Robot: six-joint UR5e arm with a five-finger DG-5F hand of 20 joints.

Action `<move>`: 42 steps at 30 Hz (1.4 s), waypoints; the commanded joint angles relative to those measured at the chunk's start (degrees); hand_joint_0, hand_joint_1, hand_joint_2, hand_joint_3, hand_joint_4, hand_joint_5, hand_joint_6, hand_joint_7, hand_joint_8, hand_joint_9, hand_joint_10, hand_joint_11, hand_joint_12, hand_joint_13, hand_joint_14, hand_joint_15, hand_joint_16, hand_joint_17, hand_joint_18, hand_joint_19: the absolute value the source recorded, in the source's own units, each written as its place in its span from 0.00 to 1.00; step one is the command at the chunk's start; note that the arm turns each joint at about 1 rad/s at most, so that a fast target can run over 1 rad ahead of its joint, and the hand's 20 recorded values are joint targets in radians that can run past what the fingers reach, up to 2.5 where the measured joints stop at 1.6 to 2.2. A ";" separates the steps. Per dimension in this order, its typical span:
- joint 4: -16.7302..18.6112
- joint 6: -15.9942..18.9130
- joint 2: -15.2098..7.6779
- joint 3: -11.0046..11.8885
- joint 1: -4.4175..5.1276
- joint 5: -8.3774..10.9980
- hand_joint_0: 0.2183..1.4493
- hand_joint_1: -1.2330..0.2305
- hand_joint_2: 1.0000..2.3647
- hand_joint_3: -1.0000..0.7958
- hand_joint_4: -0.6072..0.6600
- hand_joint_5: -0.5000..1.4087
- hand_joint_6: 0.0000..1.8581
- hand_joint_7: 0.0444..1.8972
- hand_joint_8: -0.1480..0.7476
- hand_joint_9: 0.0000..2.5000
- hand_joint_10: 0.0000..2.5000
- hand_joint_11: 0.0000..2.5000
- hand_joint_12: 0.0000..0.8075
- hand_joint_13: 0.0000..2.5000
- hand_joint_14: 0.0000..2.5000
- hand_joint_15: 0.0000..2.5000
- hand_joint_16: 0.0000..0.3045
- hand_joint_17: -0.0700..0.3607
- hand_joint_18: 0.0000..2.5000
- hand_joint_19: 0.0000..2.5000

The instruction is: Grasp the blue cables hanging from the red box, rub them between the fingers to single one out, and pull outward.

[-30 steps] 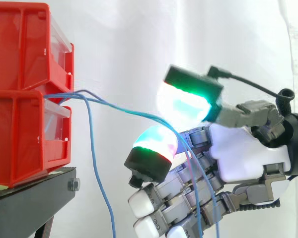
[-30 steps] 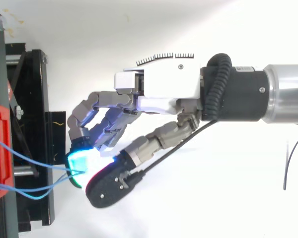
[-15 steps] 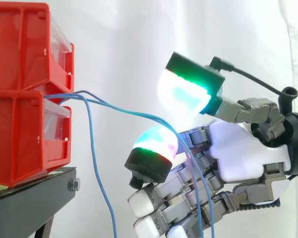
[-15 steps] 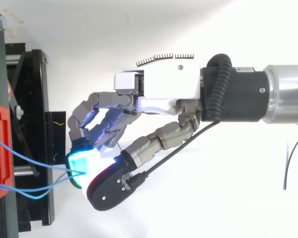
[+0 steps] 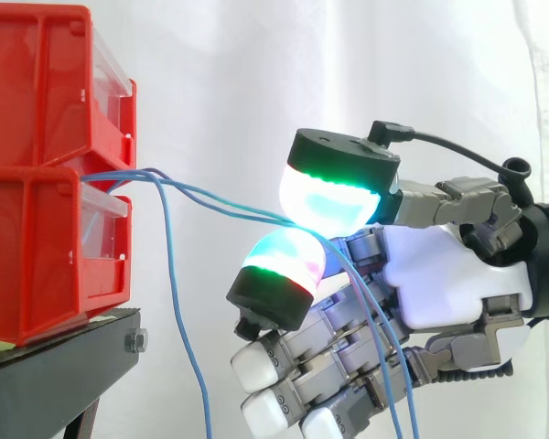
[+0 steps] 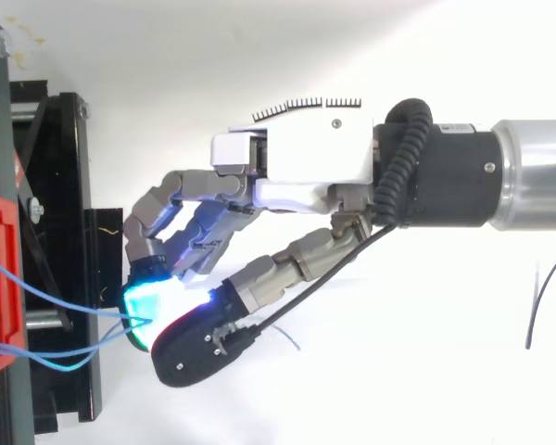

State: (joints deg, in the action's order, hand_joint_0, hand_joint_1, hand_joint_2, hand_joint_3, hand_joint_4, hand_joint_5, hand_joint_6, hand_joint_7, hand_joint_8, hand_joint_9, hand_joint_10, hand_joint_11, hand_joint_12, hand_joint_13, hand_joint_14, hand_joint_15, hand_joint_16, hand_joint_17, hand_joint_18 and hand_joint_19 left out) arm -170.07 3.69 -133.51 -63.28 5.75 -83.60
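Two stacked red bins [image 5: 37, 183] stand on the black stand [image 5: 55, 375] at the left. Thin blue cables [image 5: 220, 206] come out between the bins. One blue strand [image 5: 176, 302] hangs straight down beside the bins. The others run right to my hand [image 5: 448, 283], pass between the glowing thumb pad [image 5: 334, 192] and a glowing finger pad [image 5: 279, 270], then drop across the curled fingers. The two pads meet on the strands. From above, the cables [image 6: 74, 311] converge at the lit fingertip of the hand [image 6: 306, 162].
A white curtain hangs behind everything. The black stand [image 6: 65, 232] and the red bin's edge [image 6: 0, 278] lie along the left edge in the top view. The arm comes in from the right.
The thumb pad, lifted away half a second ago, has swung down and left onto the cables against the finger pad. The hand has stayed in place.
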 commanded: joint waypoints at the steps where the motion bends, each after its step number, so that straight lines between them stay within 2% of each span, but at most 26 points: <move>1: 0.00 0.00 0.00 0.26 0.05 0.01 0.35 0.22 0.01 0.41 0.55 0.18 0.48 0.56 0.52 0.28 0.00 0.13 0.50 0.22 0.00 0.12 0.16 0.42 0.26 0.13; 7: -0.35 0.09 0.00 0.35 -0.04 0.01 0.43 0.17 0.01 0.34 0.52 0.17 0.49 0.58 0.51 0.27 0.00 0.13 0.49 0.22 0.00 0.11 0.16 0.41 0.26 0.11; 11: -0.44 0.00 0.00 0.44 -0.04 0.01 0.47 0.18 0.00 0.28 0.55 0.17 0.49 0.58 0.51 0.27 0.00 0.13 0.49 0.23 0.00 0.11 0.16 0.41 0.27 0.11; 14: -0.53 0.00 0.00 0.44 -0.04 0.01 0.42 0.19 0.00 0.28 0.60 0.18 0.49 0.57 0.51 0.27 0.00 0.13 0.49 0.23 0.00 0.11 0.16 0.41 0.27 0.11; 21: -0.53 0.00 -0.09 0.35 -0.04 0.01 0.27 0.28 0.00 0.28 0.60 0.19 0.48 0.56 0.53 0.30 0.00 0.13 0.50 0.24 0.00 0.11 0.16 0.42 0.28 0.13; 27: -0.53 0.00 0.00 0.35 -0.04 0.01 0.20 0.29 0.00 0.28 0.61 0.19 0.48 0.56 0.56 0.30 0.00 0.13 0.54 0.24 0.00 0.12 0.18 0.45 0.29 0.13; 31: -0.61 0.00 0.00 0.44 -0.04 0.01 0.18 0.29 0.00 0.28 0.61 0.19 0.48 0.55 0.58 0.30 0.00 0.13 0.55 0.24 0.00 0.12 0.19 0.47 0.30 0.13; 35: -0.61 0.00 0.00 0.35 -0.04 0.01 0.25 0.30 0.00 0.28 0.60 0.19 0.48 0.57 0.54 0.30 0.00 0.13 0.51 0.23 0.00 0.12 0.17 0.43 0.27 0.15; 38: -0.61 0.00 0.00 0.35 -0.04 0.01 0.30 0.32 0.01 0.37 0.59 0.19 0.48 0.59 0.53 0.30 0.00 0.13 0.50 0.23 0.00 0.12 0.16 0.42 0.27 0.15; 42: -0.61 0.00 0.00 0.44 -0.04 0.01 0.30 0.32 0.01 0.42 0.59 0.19 0.48 0.59 0.54 0.31 0.00 0.12 0.51 0.24 0.00 0.12 0.17 0.43 0.28 0.15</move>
State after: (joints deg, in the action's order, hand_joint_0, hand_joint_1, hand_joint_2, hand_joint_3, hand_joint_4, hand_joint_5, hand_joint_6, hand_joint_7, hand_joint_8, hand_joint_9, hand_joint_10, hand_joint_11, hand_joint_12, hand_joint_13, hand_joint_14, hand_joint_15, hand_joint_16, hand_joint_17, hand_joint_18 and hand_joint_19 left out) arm -170.68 3.69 -133.51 -62.90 5.71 -83.58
